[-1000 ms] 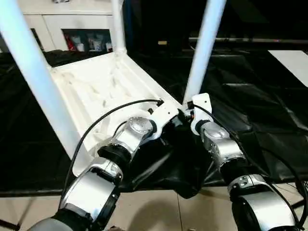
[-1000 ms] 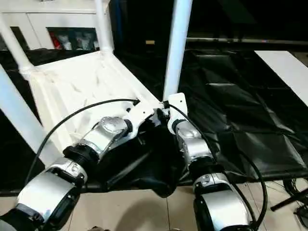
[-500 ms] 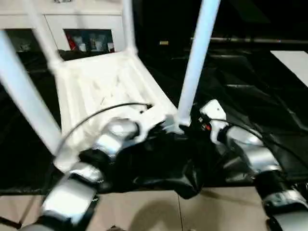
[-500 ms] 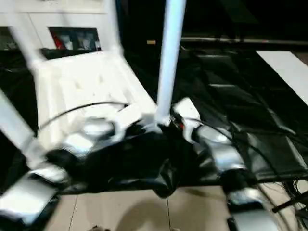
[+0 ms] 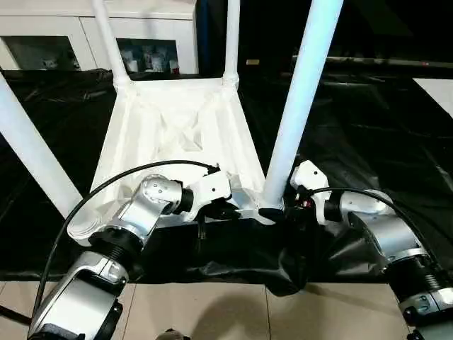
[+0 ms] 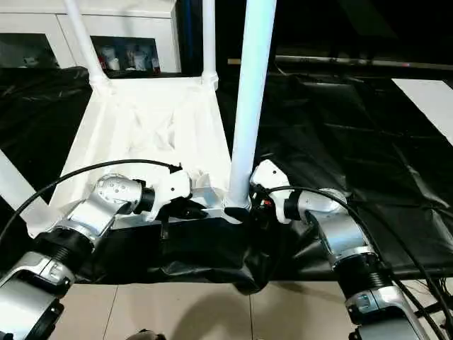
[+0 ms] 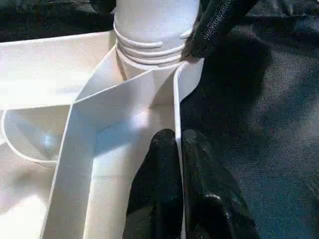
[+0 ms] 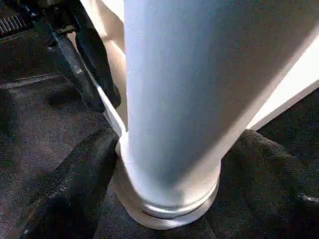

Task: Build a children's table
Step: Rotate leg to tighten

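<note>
White plastic is squaring up in the head views: a second ago the tabletop [image 5: 177, 134] sat skewed, its near edge slanting away, and now that near edge is running almost level across the black sheet [image 5: 368, 134]. The two forearms, bunched together earlier at the near right corner, are now splaying outward, one to each side of that corner.

The tabletop is lying upside down on the black sheet, ribbed underside up, with its near edge close to the sheet's near edge. Raised ribs are crossing the underside, and each corner is carrying a round socket. Four legs are standing upright in the sockets: the near right leg [image 5: 301, 106], the near left leg [image 5: 32, 152], the far left leg [image 5: 110, 42] and the far right leg [image 5: 231, 39]. All are plain white tubes, and ring ridges are showing at the near right leg's base in the left wrist view.

The left gripper [image 7: 178, 149] is pinching the tabletop's thin rim wall just beside the near right socket, fingers pressed together on it. The right gripper [image 8: 169, 164] is standing spread wide around the near right leg's flared foot, one finger [image 8: 75, 169] on each side.

Two grippers, one tabletop, four legs. One white cabinet [image 5: 152, 32] is standing beyond the sheet's far edge.
</note>
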